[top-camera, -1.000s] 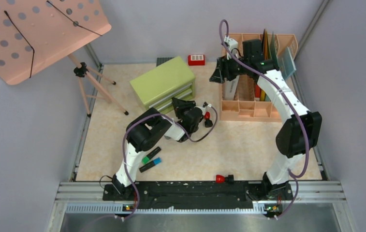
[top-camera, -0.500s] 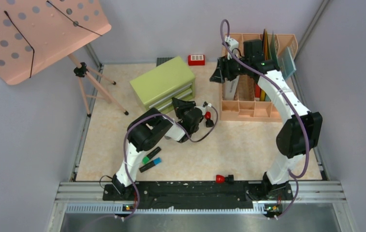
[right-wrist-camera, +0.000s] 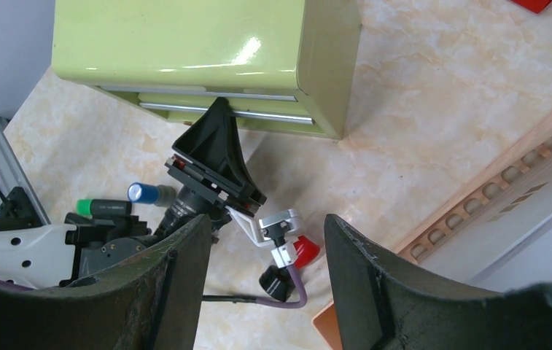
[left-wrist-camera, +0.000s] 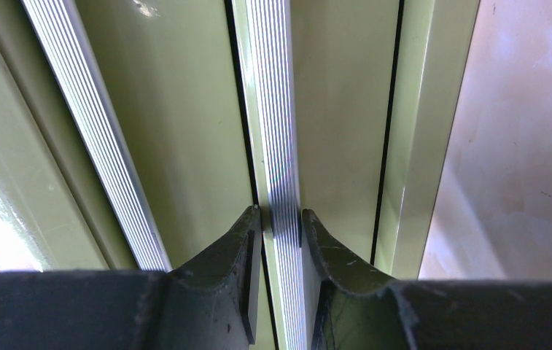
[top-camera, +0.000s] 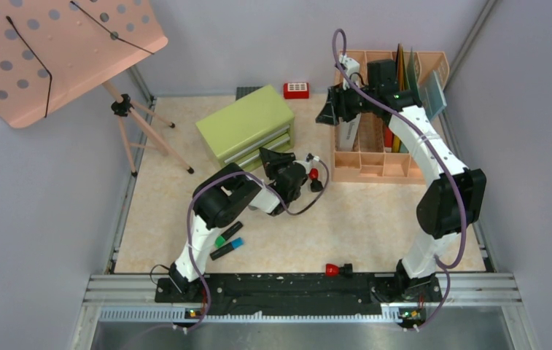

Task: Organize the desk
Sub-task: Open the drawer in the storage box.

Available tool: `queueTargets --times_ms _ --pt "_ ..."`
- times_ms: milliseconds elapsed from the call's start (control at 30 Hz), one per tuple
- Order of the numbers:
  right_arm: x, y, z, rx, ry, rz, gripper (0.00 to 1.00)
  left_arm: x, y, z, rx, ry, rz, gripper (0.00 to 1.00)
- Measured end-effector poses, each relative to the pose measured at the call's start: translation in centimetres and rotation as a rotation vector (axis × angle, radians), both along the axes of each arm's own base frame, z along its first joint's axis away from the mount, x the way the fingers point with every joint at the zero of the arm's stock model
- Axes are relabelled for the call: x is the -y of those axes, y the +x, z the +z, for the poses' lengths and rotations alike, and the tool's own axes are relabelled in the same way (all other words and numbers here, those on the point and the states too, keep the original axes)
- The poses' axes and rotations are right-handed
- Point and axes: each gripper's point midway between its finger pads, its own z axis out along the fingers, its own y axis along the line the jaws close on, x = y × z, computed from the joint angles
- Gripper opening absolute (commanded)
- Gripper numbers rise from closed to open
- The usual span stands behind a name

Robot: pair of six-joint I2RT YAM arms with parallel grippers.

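Handle (left-wrist-camera: 273,109) of the green drawer cabinet (top-camera: 247,120), centre frame, sits clamped in our left pincer (left-wrist-camera: 281,217); our right pincer (right-wrist-camera: 264,226) stands apart.

White arm links (top-camera: 422,142), black joints (top-camera: 448,200), purple cables (right-wrist-camera: 291,304), dark wedge-shaped fingers (left-wrist-camera: 222,270)

Your left arm (top-camera: 203,226) bends at the elbow and reaches low and forward. The left gripper (left-wrist-camera: 278,219) pinches a handle (left-wrist-camera: 273,131), one finger pressed on each side. Your right arm (top-camera: 433,157) stretches far forward, elbow raised and wrist turned left. The right gripper (right-wrist-camera: 264,222) stands spread, with nothing between its fingers.
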Motion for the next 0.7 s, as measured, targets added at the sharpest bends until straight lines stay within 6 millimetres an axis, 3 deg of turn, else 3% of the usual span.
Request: queueTargets --times_ms 567,700 --pt "0.0 -0.2 -0.5 -0.014 0.005 0.002 0.58 0.9 -1.8 -0.3 -0.018 -0.006 0.031 0.0" --pt "-0.1 -0.4 -0.7 -0.026 0.01 0.011 0.52 1.1 -2.0 -0.3 -0.015 -0.009 0.034 0.0"
